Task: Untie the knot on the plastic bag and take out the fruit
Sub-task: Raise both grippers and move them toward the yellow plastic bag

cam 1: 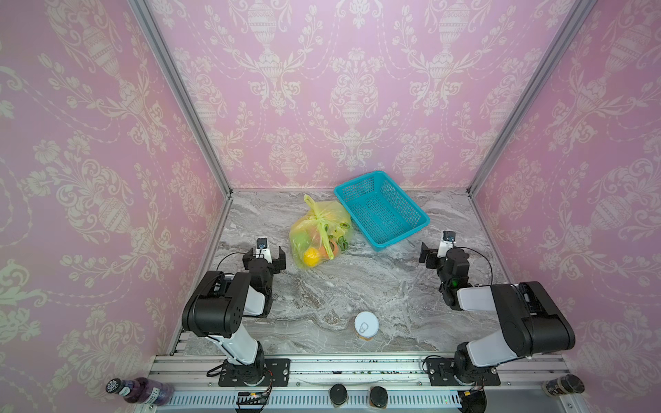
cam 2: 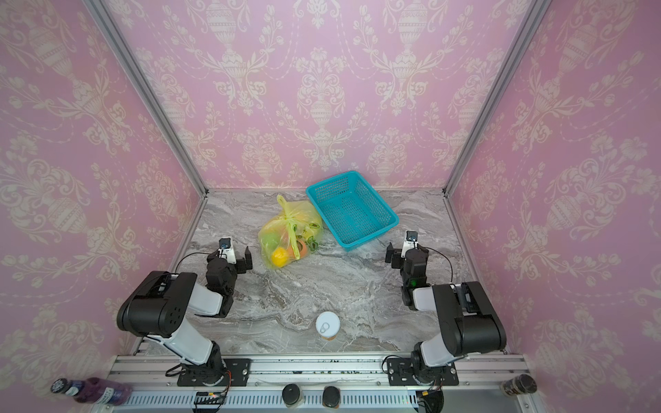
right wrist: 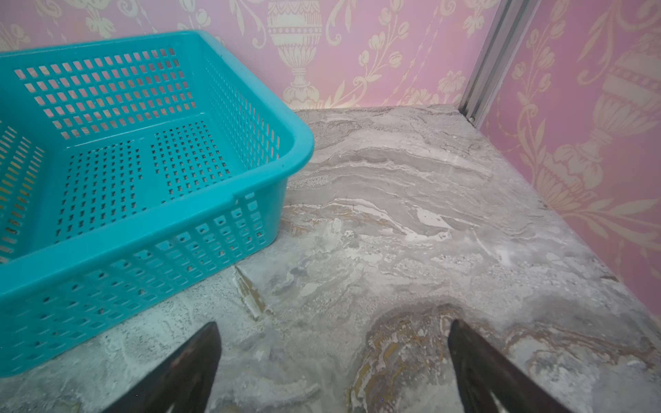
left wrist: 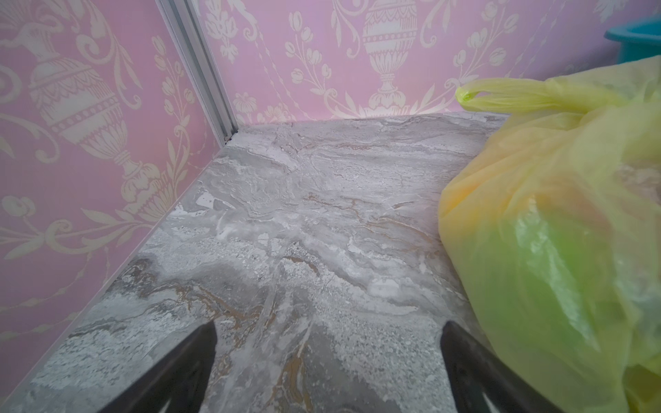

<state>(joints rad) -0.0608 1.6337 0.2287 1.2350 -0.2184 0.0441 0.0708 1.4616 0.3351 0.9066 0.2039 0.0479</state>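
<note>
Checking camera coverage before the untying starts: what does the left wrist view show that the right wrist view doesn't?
Only the left wrist view shows the plastic bag, a loose handle tail and green fruit showing through it. Only the right wrist view shows the inside of the teal basket, with nothing in it; the left catches just a corner. Both show the marble table, pink wallpaper and an open hand, left hand and right hand, holding nothing.

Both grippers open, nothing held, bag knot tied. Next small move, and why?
Probably lift the left gripper and bring it over the knot on top of the plastic bag. It is open, empty and close beside the bag, while the right gripper is farther off; the knot is tied, tails loose, fruit inside.
</note>
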